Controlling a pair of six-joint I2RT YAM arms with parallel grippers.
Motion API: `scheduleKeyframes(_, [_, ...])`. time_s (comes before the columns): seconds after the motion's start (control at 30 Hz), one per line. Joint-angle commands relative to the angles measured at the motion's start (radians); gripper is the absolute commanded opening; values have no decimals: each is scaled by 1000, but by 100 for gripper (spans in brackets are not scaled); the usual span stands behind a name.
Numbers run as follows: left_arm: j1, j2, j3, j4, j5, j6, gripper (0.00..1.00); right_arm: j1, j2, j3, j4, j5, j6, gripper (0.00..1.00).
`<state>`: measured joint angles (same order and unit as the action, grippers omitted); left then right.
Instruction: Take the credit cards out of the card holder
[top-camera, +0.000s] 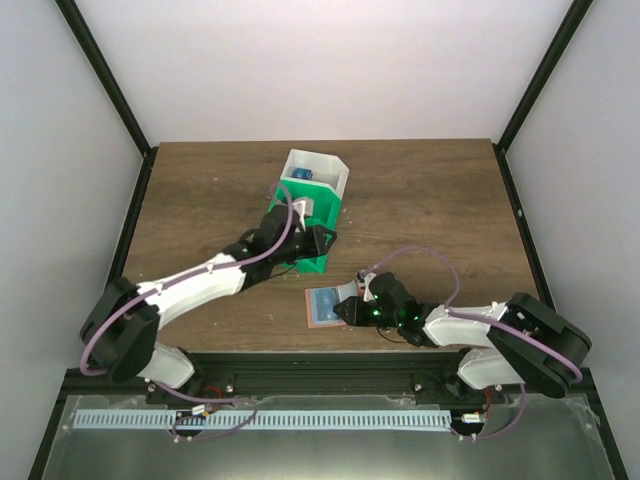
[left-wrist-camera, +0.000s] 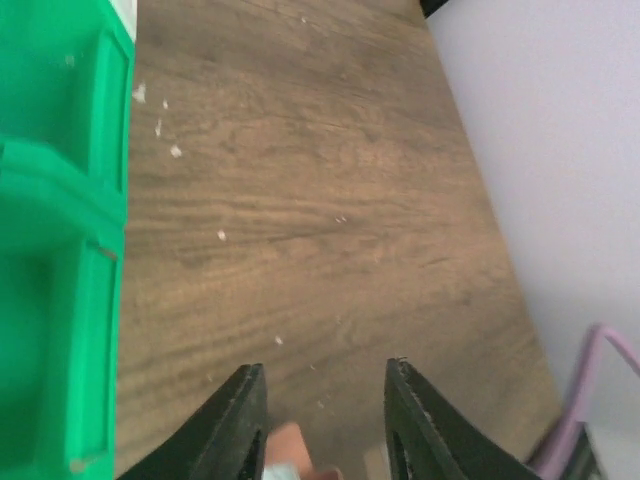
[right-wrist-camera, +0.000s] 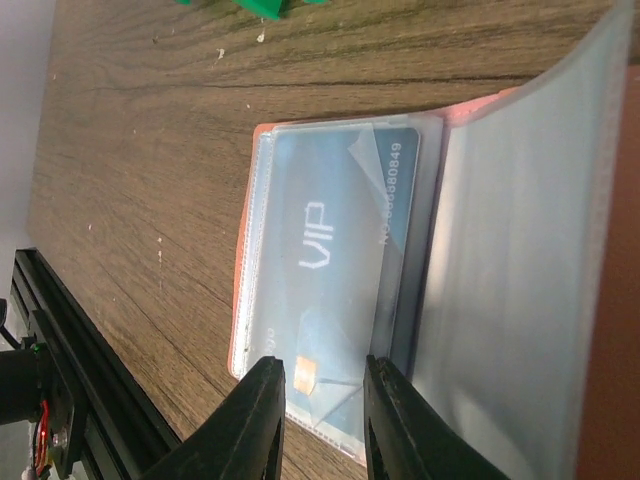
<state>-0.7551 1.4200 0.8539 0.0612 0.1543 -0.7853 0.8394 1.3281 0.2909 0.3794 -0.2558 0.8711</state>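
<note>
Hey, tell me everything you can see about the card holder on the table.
The card holder is a small salmon-brown wallet, leather-looking, with rounded corners. It lies open on the wooden table, near the front edge. Inside are clear plastic sleeves, one leaf curving upward; a pale blue VIP card sits in the flat one. The right gripper hangs over its edge, jaws slightly apart; whether it touches is unclear.

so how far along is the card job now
Done: the wallet lies open. Whether any card is out yet I cannot tell; the left gripper is open beside the bin. In hand: the right gripper is at the end of the blue VIP card, grip unclear. Left: that card is not yet out of the wallet, so pulling it free remains.
</note>
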Motion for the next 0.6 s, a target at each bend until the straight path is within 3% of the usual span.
scheduleKeyframes(0.0, [8,141,140,-190,-83,92,38,-7,-35,7,-23,41,-35,24])
scheduleKeyframes(0.13, [9,220,196,-238,-131,110,44,-6,-44,10,-29,45,-52,24])
scheduleKeyframes(0.57, [29,264,186,-377,-158,153,42,-6,-81,-22,-6,39,-62,24])
